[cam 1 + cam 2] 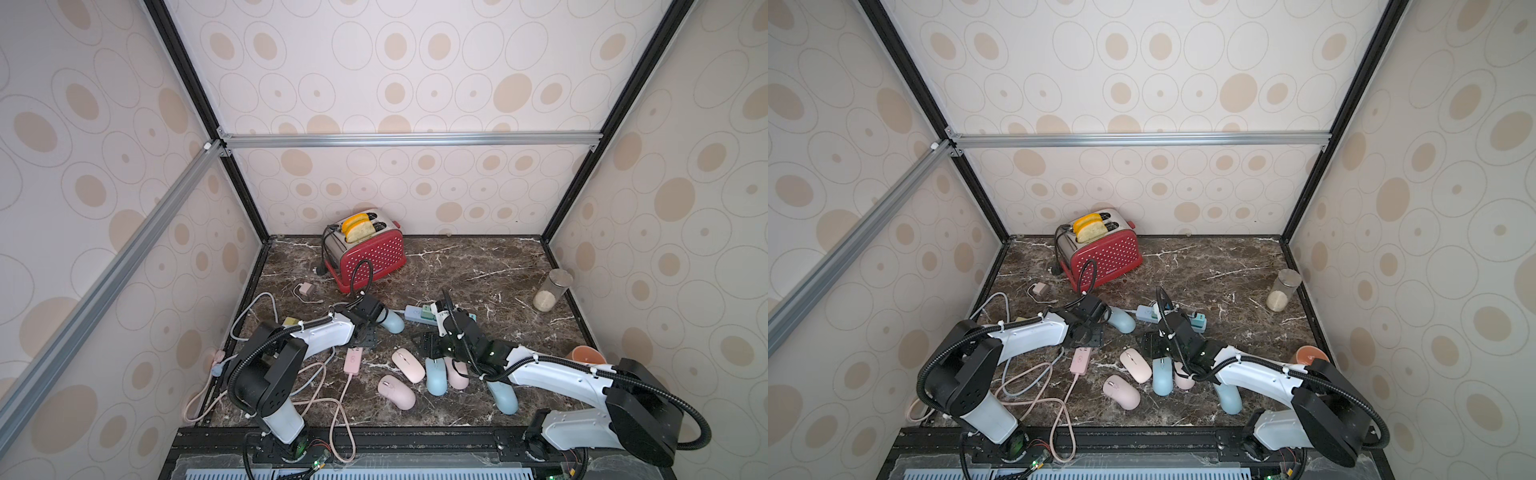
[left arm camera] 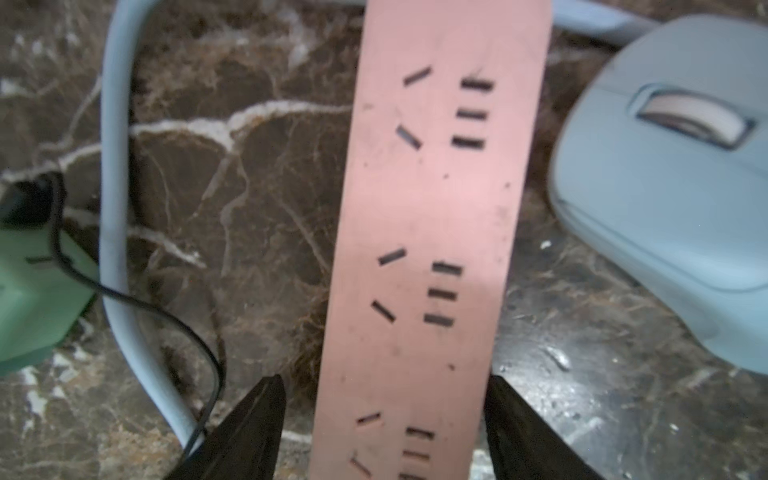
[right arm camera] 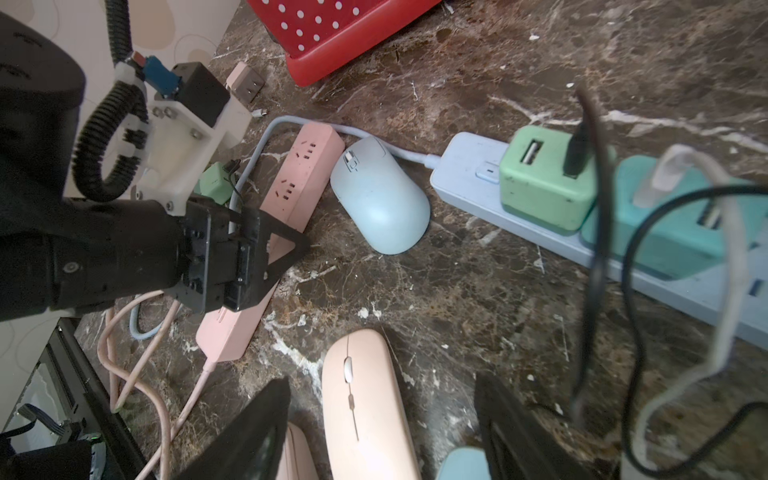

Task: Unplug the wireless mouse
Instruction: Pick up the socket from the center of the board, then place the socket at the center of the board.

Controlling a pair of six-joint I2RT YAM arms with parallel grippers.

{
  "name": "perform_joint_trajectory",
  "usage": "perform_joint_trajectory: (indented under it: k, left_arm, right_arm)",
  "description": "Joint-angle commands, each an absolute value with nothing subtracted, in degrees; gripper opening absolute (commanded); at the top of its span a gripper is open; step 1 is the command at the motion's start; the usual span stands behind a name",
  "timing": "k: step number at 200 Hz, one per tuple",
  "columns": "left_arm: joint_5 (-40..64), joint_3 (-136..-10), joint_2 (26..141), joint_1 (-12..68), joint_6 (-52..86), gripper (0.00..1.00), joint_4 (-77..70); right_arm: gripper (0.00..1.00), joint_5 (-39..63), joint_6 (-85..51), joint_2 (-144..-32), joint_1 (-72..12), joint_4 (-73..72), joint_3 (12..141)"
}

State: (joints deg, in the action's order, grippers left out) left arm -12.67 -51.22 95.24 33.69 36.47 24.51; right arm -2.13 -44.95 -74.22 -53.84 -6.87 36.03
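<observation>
Left gripper [image 2: 386, 379]: jaws part open astride the pink strip [image 2: 436, 199], with a gap at one finger; nothing gripped.
Right gripper [image 3: 382, 378]: wide, empty, over a pink mouse [image 3: 365, 415].
Room: bare table [image 1: 478, 266] centre right, between toaster [image 1: 370, 257] and jar [image 1: 550, 291].
Blue mouse [image 2: 665, 208]: just beside the strip, at the right edge of the left wrist view.
Black cable [image 3: 575, 153]: plugged in a green charger [image 3: 540, 183], upper right of the right wrist view; which mouse it reaches, cannot tell.

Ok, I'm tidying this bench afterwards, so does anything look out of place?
The red toaster sits skewed to the back wall, its black cord hanging at its left end. The pink cable sprawls in loops over the front rail.
</observation>
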Motion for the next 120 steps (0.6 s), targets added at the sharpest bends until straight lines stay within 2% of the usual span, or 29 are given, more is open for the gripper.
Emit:
perform_joint_trajectory:
  k: [1, 22, 37, 85, 120]
  left_arm:
    - [-16.8, -52.9, 97.3, 34.1, 33.9, 0.67, 29.3]
    - [-19.8, -55.4, 97.5, 34.1, 32.3, 0.49, 31.5]
    - [-21.4, -58.0, 97.9, 34.0, 31.0, 0.41, 32.6]
    - [-27.0, -64.4, 94.8, 34.2, 21.9, 0.42, 34.1]
    - [-34.2, -68.4, 97.8, 34.3, 13.9, 0.42, 33.9]
  right_arm:
    - [0.74, -3.1, -44.6, -72.4, -53.2, -6.1, 34.7]
    - [0.74, -3.2, -44.8, -71.6, -52.8, -6.4, 34.0]
    - [0.74, -3.2, -45.0, -71.4, -52.7, -6.8, 33.7]
    - [0.74, -2.9, -45.2, -69.8, -52.0, -7.3, 32.0]
    - [0.74, -2.6, -45.5, -69.5, -51.7, -8.0, 31.3]
